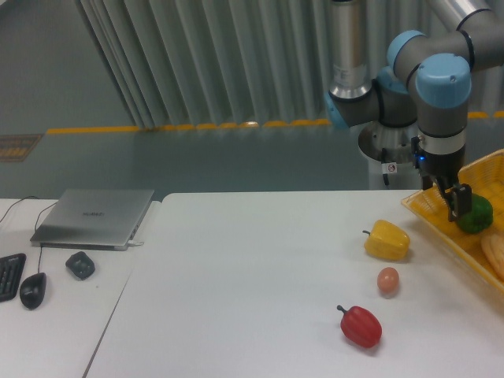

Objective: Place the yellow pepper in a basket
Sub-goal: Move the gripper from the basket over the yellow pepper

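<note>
A UR5e arm's two-finger gripper (457,203) is seen poised over the near rim of the yellow woven basket (441,224) at the right edge of a white table (252,276), its dark fingers hanging right beside a green pepper (475,214) that lies inside the basket; whether the fingers are spread, closed or touching that pepper cannot be told from this distance. The yellow pepper (387,240), the object of the task, is left lying on the bare tabletop just outside the basket's left rim, its short dark stem turned to the left, and is not held by anything. An egg (387,280) is set a little nearer the camera, and a red pepper (361,327) nearer still, so that the three items are strung in a loose line well clear of one another, which should leave room for fingers to be lowered around the yellow one. A pale rounded item, possibly bread, is glimpsed in the basket at the frame's edge. On a separate desk to the left, a closed laptop (94,216), a mouse (32,290), a keyboard corner (9,276) and a small dark object (80,264) are kept well away from the work. The task is judged not yet begun for the yellow pepper: the arm would have to be brought back left and down to it.
</note>
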Robot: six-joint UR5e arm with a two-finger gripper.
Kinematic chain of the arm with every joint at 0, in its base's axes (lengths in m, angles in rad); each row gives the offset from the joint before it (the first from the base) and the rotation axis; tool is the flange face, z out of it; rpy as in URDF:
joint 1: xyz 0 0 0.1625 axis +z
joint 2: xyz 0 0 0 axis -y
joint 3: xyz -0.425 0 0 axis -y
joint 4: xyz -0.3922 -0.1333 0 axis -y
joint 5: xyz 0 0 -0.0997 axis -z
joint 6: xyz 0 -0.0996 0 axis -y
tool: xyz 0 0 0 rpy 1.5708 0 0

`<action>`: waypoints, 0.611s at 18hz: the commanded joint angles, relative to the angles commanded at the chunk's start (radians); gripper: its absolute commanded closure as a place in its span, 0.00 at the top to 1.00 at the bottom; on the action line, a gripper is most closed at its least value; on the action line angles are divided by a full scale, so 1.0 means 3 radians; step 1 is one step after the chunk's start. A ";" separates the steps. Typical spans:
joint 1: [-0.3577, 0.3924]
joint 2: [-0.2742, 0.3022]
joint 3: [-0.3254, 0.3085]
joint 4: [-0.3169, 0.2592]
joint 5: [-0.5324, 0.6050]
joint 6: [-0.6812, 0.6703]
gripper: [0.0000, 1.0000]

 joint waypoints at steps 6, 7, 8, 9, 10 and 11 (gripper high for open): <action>-0.0220 -0.0010 0.0010 0.0000 -0.0066 -0.0174 1.00; -0.0266 -0.0010 0.0010 0.0005 -0.0067 -0.0194 1.00; -0.0307 -0.0015 0.0005 0.0005 -0.0061 -0.0240 1.00; -0.0348 -0.0015 -0.0015 0.0010 -0.0061 -0.0316 1.00; -0.0383 -0.0020 -0.0020 0.0025 -0.0061 -0.0358 1.00; -0.0414 -0.0021 -0.0020 0.0026 -0.0066 -0.0358 1.00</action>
